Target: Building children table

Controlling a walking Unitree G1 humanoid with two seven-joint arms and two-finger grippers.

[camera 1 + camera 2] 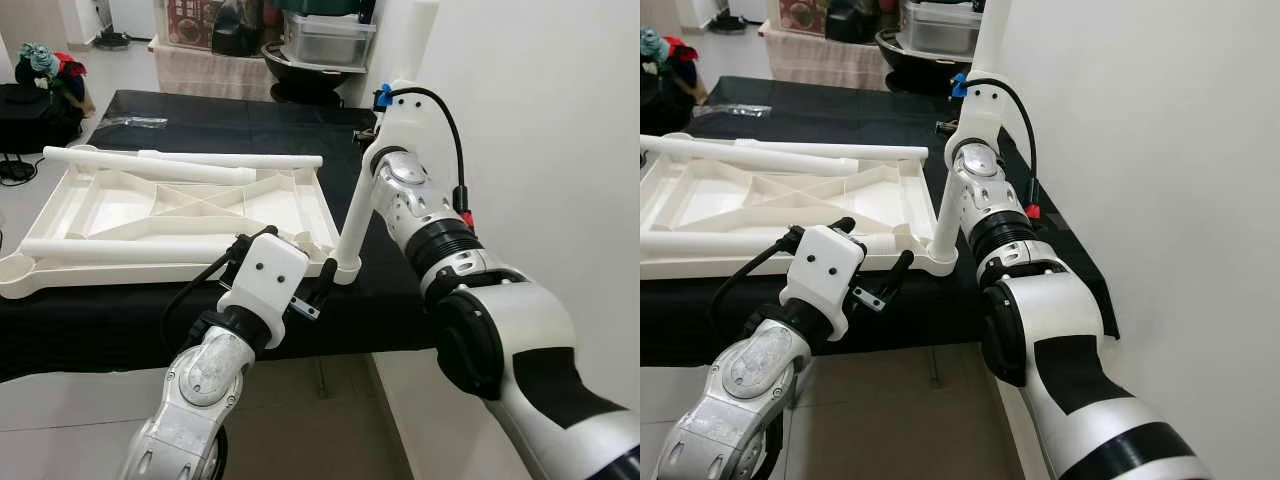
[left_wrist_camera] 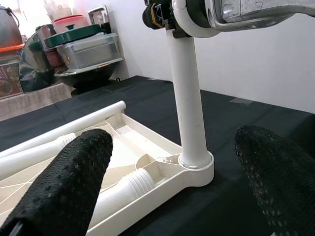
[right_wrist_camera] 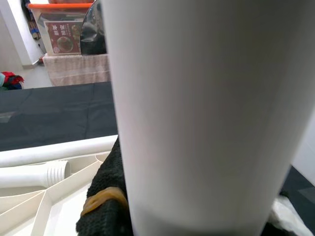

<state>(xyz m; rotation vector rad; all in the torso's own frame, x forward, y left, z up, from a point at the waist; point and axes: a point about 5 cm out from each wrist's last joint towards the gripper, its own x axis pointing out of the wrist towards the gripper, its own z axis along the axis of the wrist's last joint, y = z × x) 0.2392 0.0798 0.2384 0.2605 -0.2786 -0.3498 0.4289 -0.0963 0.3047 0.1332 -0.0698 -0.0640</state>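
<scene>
A white plastic tabletop (image 1: 120, 205) lies upside down on the black-covered table (image 1: 200, 120). One white leg (image 1: 357, 215) stands upright in the socket (image 1: 347, 268) at the tabletop's near right corner. My right gripper (image 2: 167, 17) is shut on that leg around its middle, and a black finger (image 3: 110, 196) presses against the leg's side (image 3: 197, 113). My left gripper (image 1: 297, 262) hovers open just in front of that corner. Its two fingers (image 2: 74, 172) are spread wide, holding nothing, with the leg (image 2: 189, 98) beyond the gap. Three loose legs (image 1: 150, 165) lie across the tabletop.
A white wall (image 1: 540, 120) runs close along the right side. Storage boxes and a dark bowl (image 1: 325, 40) stand behind the table. A black bag with clothes (image 1: 40, 100) sits on the floor at the left. Tiled floor (image 1: 330, 400) lies below the table's front edge.
</scene>
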